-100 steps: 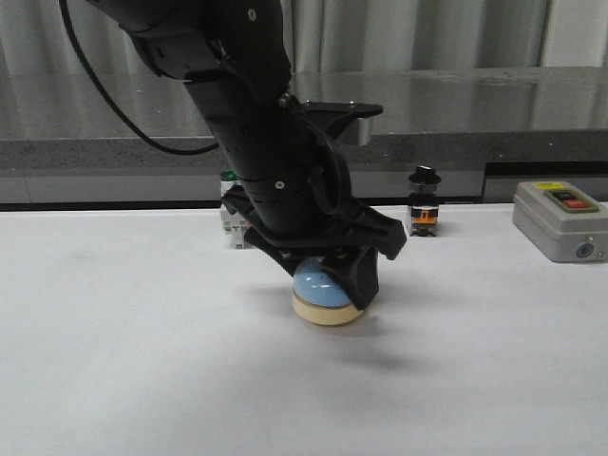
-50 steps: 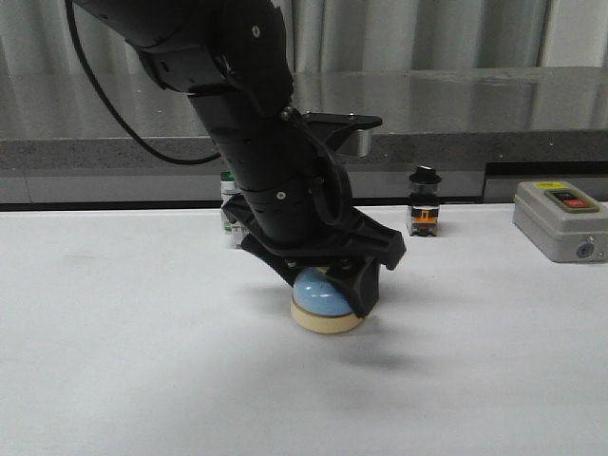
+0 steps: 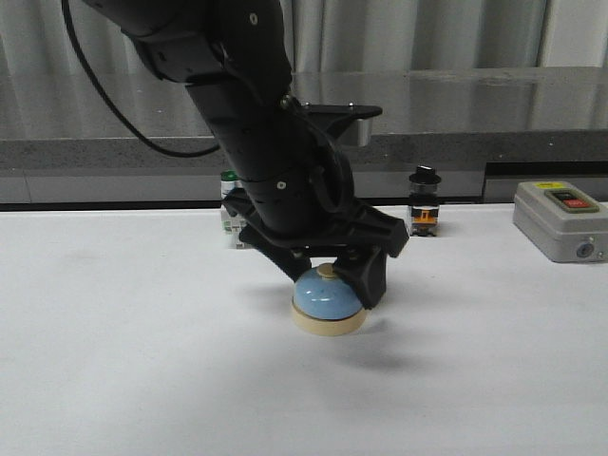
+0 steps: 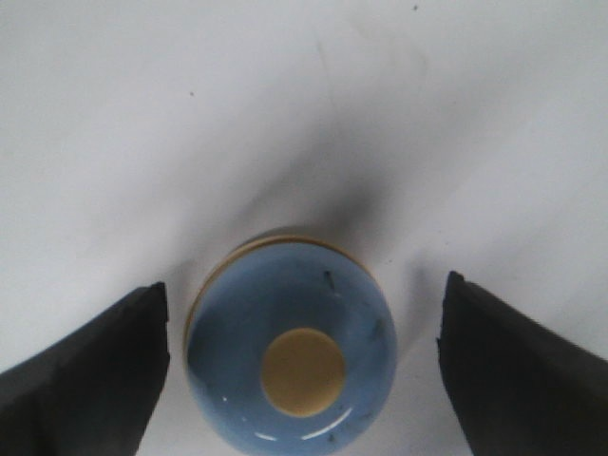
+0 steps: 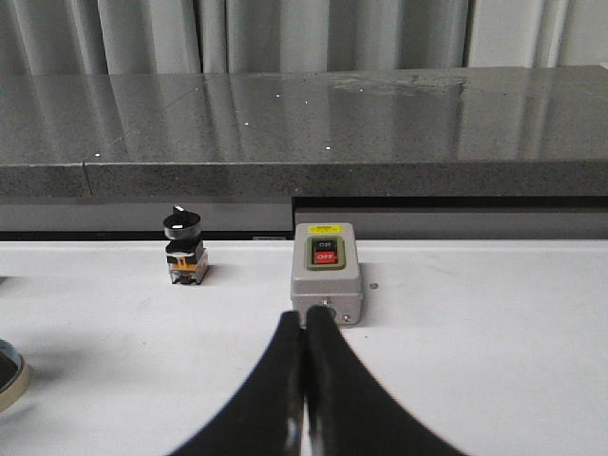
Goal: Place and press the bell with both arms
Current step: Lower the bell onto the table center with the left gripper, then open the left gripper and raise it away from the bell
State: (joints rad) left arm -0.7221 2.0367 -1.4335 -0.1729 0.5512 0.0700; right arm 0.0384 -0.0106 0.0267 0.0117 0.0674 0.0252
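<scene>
The light-blue bell [image 3: 326, 299] with cream base and cream button stands upright on the white table. My left gripper [image 3: 328, 278] hangs directly over it, open. In the left wrist view the bell [image 4: 290, 347] lies between the two black fingers [image 4: 95, 370], which stand apart from its sides without touching; my left gripper [image 4: 304, 313] holds nothing. My right gripper [image 5: 306, 321] is shut and empty, well above the table, pointing at the grey box. It does not show in the front view. A sliver of the bell's base [image 5: 9, 378] shows in the right wrist view.
A grey box with a red button [image 3: 560, 220] sits at the right, also in the right wrist view [image 5: 326, 271]. A black-knob switch [image 3: 424, 204] stands behind the bell, also in the right wrist view [image 5: 183, 249]. A green-capped white switch [image 3: 228, 217] is partly hidden behind the left arm. A dark counter runs along the back.
The left gripper has opened wider. The bell's button now shows below the fingers. The bell stays on the table.
</scene>
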